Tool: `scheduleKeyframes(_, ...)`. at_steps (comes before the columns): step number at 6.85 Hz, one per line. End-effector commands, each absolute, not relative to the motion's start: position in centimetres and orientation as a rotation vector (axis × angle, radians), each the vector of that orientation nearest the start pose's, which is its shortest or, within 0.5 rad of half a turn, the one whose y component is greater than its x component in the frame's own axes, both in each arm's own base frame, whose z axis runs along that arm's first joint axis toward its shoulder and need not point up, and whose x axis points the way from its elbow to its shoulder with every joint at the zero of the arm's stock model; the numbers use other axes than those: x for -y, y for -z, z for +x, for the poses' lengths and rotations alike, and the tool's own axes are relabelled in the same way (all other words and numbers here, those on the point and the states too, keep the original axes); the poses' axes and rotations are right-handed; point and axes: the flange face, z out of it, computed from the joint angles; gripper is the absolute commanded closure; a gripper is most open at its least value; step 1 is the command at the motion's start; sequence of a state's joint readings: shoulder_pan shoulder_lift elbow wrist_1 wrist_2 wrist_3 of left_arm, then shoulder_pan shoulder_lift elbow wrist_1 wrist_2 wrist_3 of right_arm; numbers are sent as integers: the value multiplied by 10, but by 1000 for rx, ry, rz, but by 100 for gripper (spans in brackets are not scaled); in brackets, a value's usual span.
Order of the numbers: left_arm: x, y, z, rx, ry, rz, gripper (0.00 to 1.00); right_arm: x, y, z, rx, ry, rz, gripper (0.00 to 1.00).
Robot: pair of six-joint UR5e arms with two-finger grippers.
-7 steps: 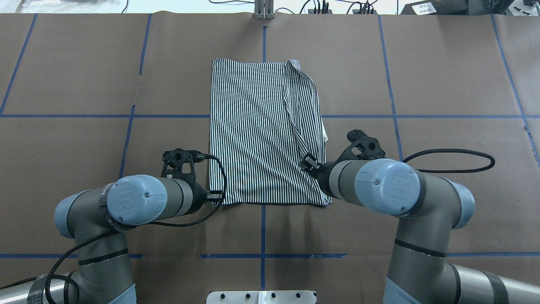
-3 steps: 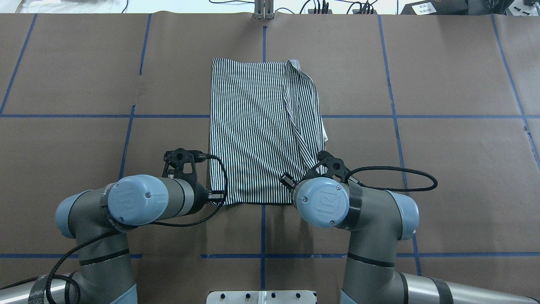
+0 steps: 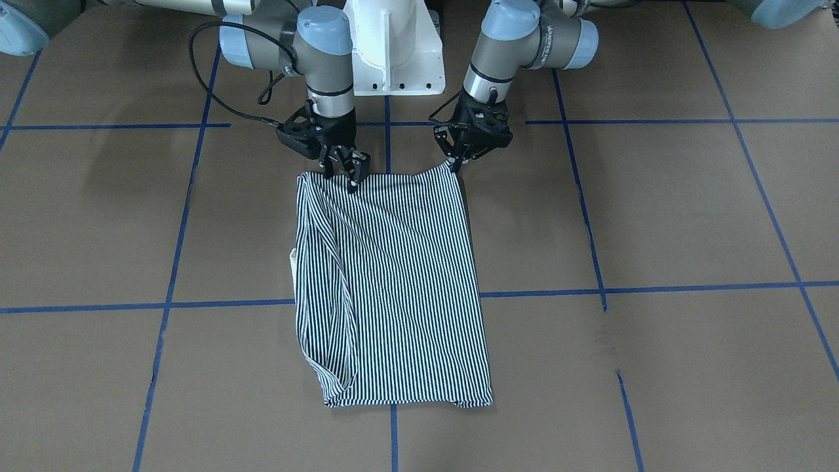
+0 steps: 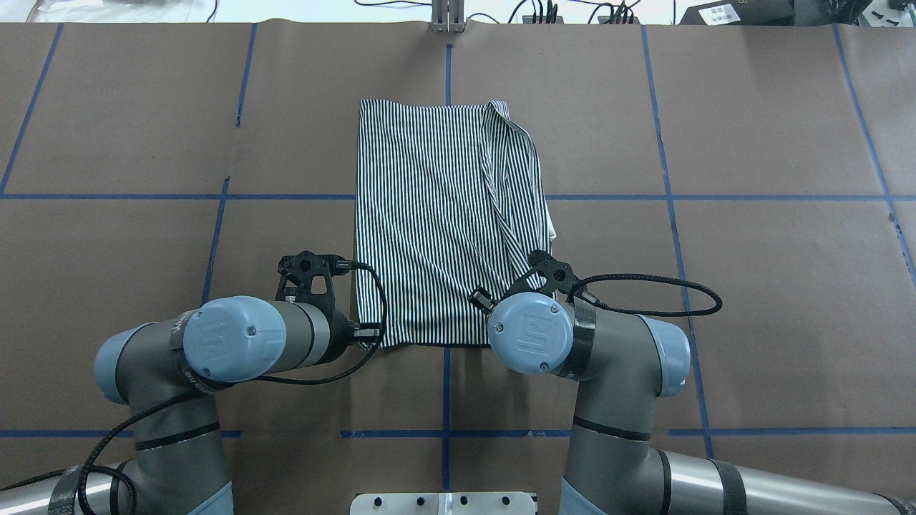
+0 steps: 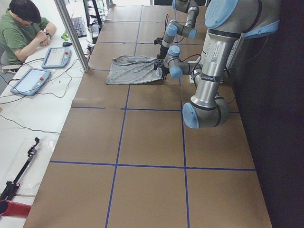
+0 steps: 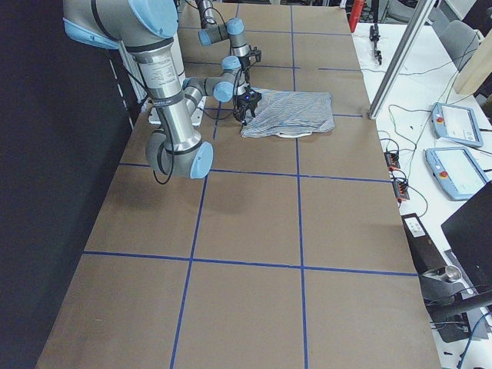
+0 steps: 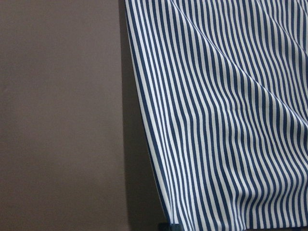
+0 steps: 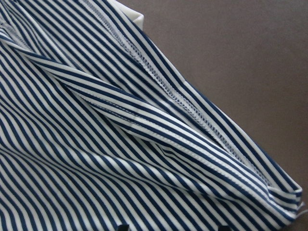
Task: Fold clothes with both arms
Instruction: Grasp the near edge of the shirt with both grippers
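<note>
one striped polo shirt lies on my worktop, about midway between its left and right edges. it is folded into a tall rectangle whose long sides run from my edge toward the far edge. the cloth is a soft knit with thin navy and white stripes, creased in shallow diagonal waves. along its right side a long flap is doubled over into a rolled ridge. a stitched hem runs along that flap, and one small cream tip of the collar pokes out beside it.

the worktop is covered in matt brown paper, marked into squares by blue tape lines.

i have two arms at the shirt's near edge, one at each corner. my left gripper is at the near left corner. its black fingers meet in a point there and are closed on the cloth, which rises in a small peak to them. my right gripper is at the near right corner, pointing down. its two fingertips stand apart, open, just left of the rolled flap and touching or just above the fabric; i cannot tell which.

two black cables, one looping out from each wrist.
</note>
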State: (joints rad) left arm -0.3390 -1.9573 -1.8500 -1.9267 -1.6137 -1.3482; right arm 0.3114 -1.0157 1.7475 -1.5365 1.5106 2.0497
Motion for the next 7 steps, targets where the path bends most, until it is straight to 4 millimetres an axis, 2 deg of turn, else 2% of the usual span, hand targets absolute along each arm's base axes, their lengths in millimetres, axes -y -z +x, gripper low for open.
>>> scheduleKeyframes(1, 323, -281, 528, -993, 86, 245, 100, 343, -269, -577, 757, -753, 12, 31)
scheduleKeyframes(4, 323, -281, 528, -993, 86, 245, 100, 345, -277, -583, 734, -748, 10, 31)
scheduleKeyframes(7, 323, -281, 528, -993, 86, 245, 100, 342, -276, -586, 703, -703, -6, 31)
